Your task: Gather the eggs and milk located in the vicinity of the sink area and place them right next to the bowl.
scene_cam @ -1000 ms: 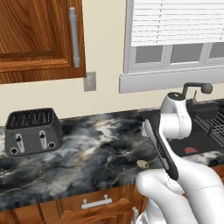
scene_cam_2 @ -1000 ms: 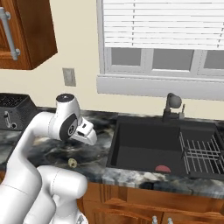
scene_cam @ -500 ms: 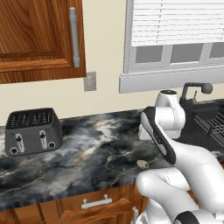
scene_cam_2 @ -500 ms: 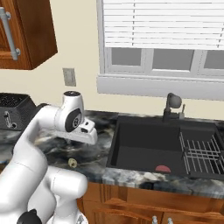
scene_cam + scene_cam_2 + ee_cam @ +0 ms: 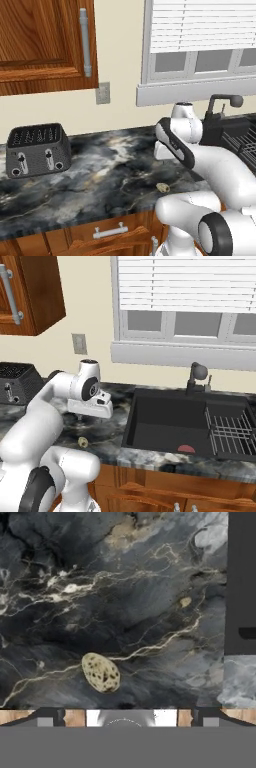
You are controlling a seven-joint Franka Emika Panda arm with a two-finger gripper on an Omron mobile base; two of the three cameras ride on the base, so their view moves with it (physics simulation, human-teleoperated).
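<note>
Sink basin [image 5: 170,421], black and sunken, is seen right of the marbled counter [image 5: 100,175], a wire rack [image 5: 231,432] inside it. Gripper [image 5: 82,417] is held above the counter, jaws spread wide, nothing grasped. A speckled egg [image 5: 100,672] lies near the counter's front edge.

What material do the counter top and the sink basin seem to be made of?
The counter top looks like polished dark marble or a similar stone: black and grey with pale veins. The sink basin looks like matte black composite or coated metal, plain and without shine; which one is unclear.
</note>
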